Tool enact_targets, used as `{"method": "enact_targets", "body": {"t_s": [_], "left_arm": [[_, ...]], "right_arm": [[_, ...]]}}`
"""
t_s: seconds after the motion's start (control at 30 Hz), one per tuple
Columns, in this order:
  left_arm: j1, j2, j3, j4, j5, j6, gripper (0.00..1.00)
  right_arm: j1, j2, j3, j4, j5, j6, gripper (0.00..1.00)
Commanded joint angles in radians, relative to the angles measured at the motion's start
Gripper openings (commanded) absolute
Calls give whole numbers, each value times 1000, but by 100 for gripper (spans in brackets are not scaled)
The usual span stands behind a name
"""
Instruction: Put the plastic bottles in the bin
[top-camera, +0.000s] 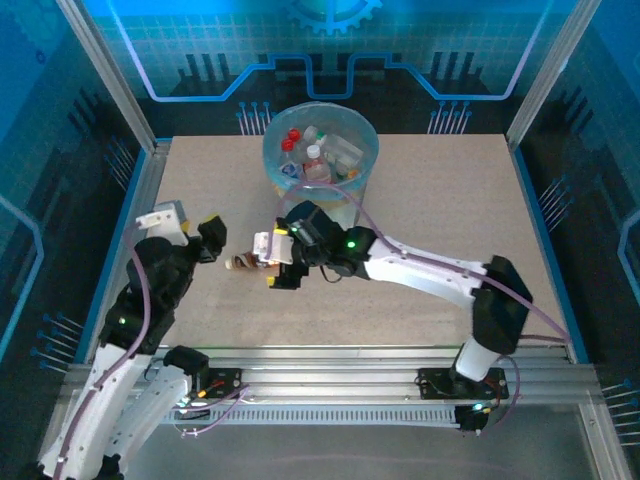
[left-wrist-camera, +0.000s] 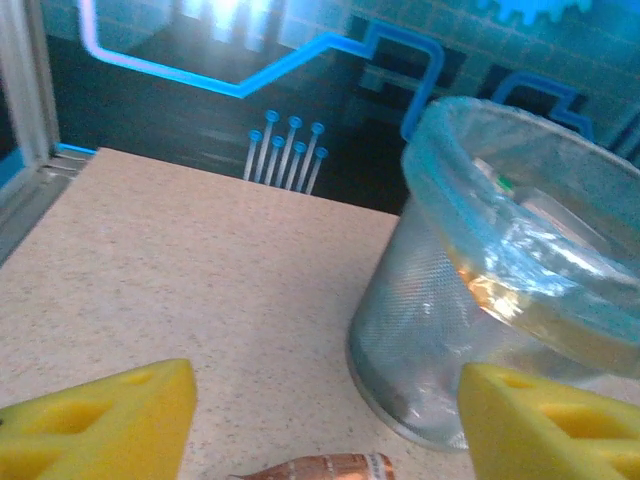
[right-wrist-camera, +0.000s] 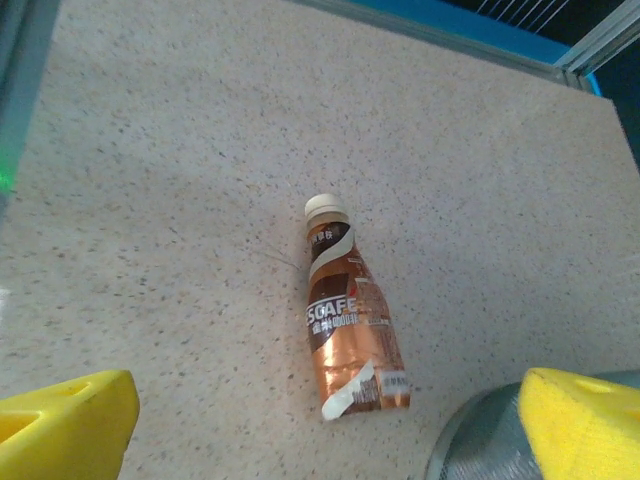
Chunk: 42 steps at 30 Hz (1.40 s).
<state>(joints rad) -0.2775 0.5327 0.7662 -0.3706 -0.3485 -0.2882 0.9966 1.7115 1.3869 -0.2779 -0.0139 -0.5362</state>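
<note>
Table (top-camera: 420, 260) speckled, bare at the near side. At far middle, bin (top-camera: 368, 165) upright, holding several plastic bottles (top-camera: 313, 160). Nearer, right gripper (right-wrist-camera: 325, 405) spread wide above brown bottle (right-wrist-camera: 347, 320) lying on its side on table. Left gripper (left-wrist-camera: 325, 420) just beside that bottle, partly open, holding nothing.

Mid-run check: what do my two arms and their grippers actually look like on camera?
The left arm and right arm have white links with black joints and bases. A pale lilac cable runs along each, and small green lights glow on them. The left gripper and right gripper have yellow wedge-shaped fingers with moulded recesses.
</note>
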Motion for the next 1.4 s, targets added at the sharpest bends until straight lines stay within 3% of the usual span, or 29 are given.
{"method": "enact_targets", "body": {"t_s": [0.0,0.2,0.5,0.73,1.07,1.37], "left_arm": [[4,-60,-36,-22,-132,4,73],[4,-132,-65,-22,-186,6,79],[6,-120,-81,-2,-163,-24,80],[4,-87,-79,30,-150,-56,80],[4,-41,-69,50,-129,-90,80],[4,-23,-35,53,-118,-104,80]], "right_arm": [[8,90,67,40,35,-31,99],[-16,260,154,36,36,-9,99],[-34,486,301,-19,105,12,100],[-31,575,303,-40,135,14,86],[-16,439,97,80,123,90,63],[14,189,-137,199,123,173,56]]}}
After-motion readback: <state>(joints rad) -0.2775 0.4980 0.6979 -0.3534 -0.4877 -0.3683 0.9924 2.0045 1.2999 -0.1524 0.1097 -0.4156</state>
